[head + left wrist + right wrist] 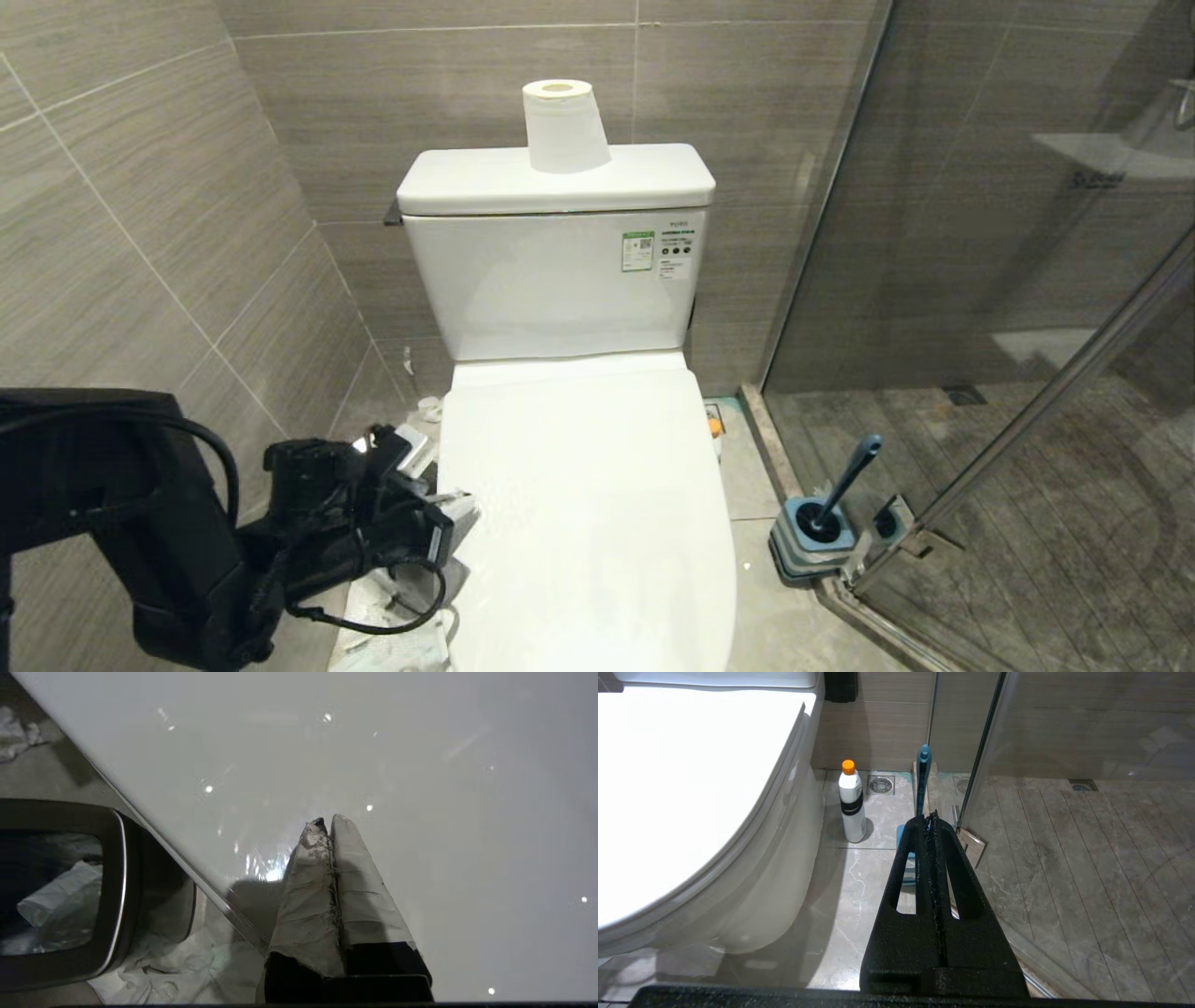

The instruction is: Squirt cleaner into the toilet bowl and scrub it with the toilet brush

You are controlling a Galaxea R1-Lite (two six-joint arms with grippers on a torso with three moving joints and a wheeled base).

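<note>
Toilet bowl [579,485] has its lid down, so no cleaner can go in yet. Left gripper [327,823], jaws pressed together and empty, sits at the lid's left edge; lifting the lid appears the step in hand. Right gripper [930,817], jaws likewise together, idles over the floor. Brush [845,485] stands in its holder [810,546] right of the bowl. Bottle [852,802] stands beside the bowl.

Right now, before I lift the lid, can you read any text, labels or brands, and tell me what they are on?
Tank: green-and-white sticker with a QR-like code, print too small to read.
Tank: grey label beside it, a row of dark round icons, wording too small to read.
Bottle: black band, no readable text.
Nothing else carries lettering.
</note>
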